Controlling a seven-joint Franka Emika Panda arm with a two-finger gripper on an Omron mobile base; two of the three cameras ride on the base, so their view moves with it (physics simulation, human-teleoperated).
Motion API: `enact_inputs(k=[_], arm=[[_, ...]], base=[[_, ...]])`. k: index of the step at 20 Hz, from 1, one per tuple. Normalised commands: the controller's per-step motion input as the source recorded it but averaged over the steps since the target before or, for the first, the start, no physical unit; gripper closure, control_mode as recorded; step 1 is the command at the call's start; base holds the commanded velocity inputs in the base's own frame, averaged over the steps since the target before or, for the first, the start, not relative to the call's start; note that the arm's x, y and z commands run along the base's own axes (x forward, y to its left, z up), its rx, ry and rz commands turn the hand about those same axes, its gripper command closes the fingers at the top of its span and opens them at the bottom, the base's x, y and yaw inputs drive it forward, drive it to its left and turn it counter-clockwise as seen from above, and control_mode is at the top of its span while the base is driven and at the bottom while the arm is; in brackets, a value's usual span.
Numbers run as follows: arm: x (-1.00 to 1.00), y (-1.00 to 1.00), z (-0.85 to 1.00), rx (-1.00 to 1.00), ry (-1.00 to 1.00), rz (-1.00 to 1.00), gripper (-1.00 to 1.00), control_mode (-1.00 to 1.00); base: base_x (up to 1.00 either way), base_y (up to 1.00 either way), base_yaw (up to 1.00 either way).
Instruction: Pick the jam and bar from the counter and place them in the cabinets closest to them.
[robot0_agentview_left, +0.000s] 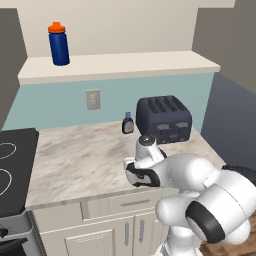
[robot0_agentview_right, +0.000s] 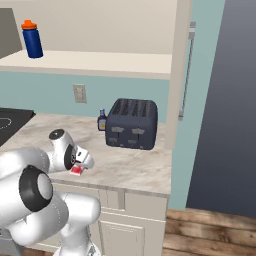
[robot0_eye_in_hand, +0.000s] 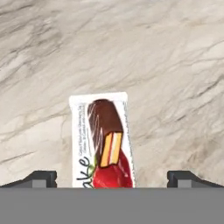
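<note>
- Over the counter (robot0_agentview_left: 75, 155), left base view: the arm's own gripper hides the bar; a brown bottle (robot0_agentview_left: 128, 123) stands just beside a dark toaster (robot0_agentview_left: 164, 119), a blue bottle (robot0_agentview_left: 59, 44) on the cabinets (robot0_agentview_left: 120, 67) above.
- Right base view: a red-and-white sliver, probably the bar (robot0_agentview_right: 76, 170), peeks from under the hand near the counter's front edge.
- Hand view: the gripper (robot0_eye_in_hand: 112, 179) has its jaws wide apart, straddling the bar (robot0_eye_in_hand: 103, 140) lying flat on marble, its lower end cut off; no contact visible.
</note>
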Motion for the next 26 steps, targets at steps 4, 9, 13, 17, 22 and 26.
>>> enact_inputs(k=[4, 9, 13, 17, 22, 26], arm=[[0.21, -0.02, -0.62, 0.00, 0.03, 0.00, -1.00, -1.00], [0.20, -0.01, -0.52, 0.00, 0.01, 0.00, 1.00, -1.00], [0.02, 0.00, -0.03, 0.00, 0.00, 0.00, 1.00, -1.00], [0.00, 0.00, 0.09, 0.01, 0.00, -0.01, 1.00, -1.00], [-0.04, 0.00, 0.72, 0.05, 0.00, -0.04, 1.00, -1.00], [-0.18, 0.00, 0.99, 0.05, 0.00, -0.03, 1.00, -1.00]], base=[[0.00, 0.00, 0.00], [0.00, 0.00, 0.00], [0.00, 0.00, 0.00], [0.00, 0.00, 0.00], [0.00, 0.00, 0.00], [0.00, 0.00, 0.00]])
